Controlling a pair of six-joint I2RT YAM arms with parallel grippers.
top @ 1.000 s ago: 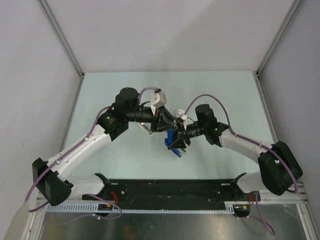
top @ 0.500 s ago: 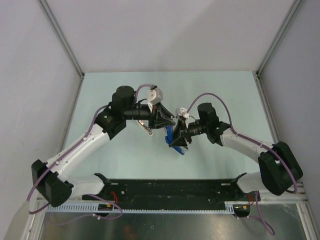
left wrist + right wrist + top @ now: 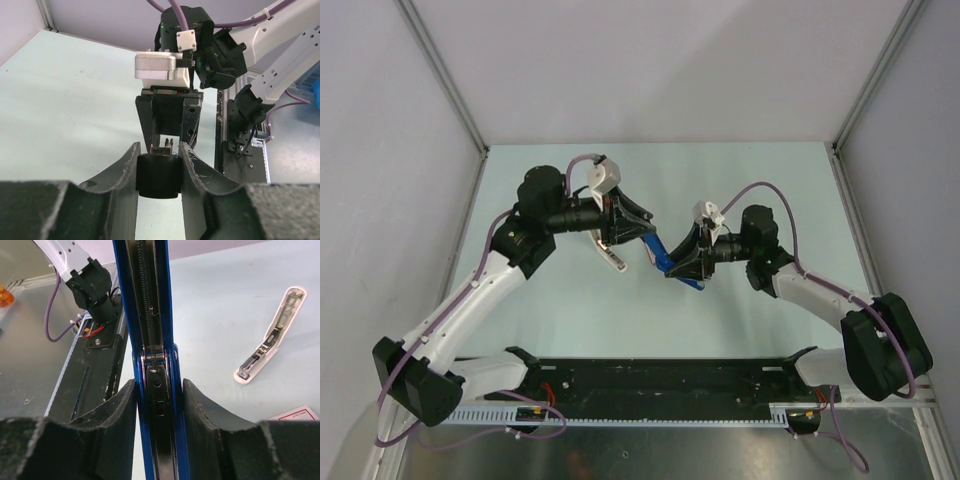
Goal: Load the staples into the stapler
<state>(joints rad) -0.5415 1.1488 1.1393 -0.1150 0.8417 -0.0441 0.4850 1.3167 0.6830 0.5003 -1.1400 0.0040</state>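
Surface (image 3: pixel 770 180) of pale green across the middle of the overhead frame, grey walls on three sides. Left arm (image 3: pixel 480 290) up from the lower left, right arm (image 3: pixel 820 295) up from the lower right, both bent inward toward the centre of the frame. Right claw (image 3: pixel 158 385) pressed in on the blue stapler (image 3: pixel 150 315), one finger against each blue side. Stapler held off the surface at the centre of the overhead frame; in the right wrist frame, running from bottom centre straight to the top edge, channel open toward the camera. Left claw (image 3: pixel 159 152) just left of it overhead, closed tight on a black piece (image 3: pixel 158 177) at lower centre of the left wrist frame; cannot tell whether part of the stapler. White-and-pink stapler (image 3: pixel 272 335) lying opened on the surface, right side of the right wrist frame. White-and-red card corner (image 3: pixel 296 414) at lower right there.
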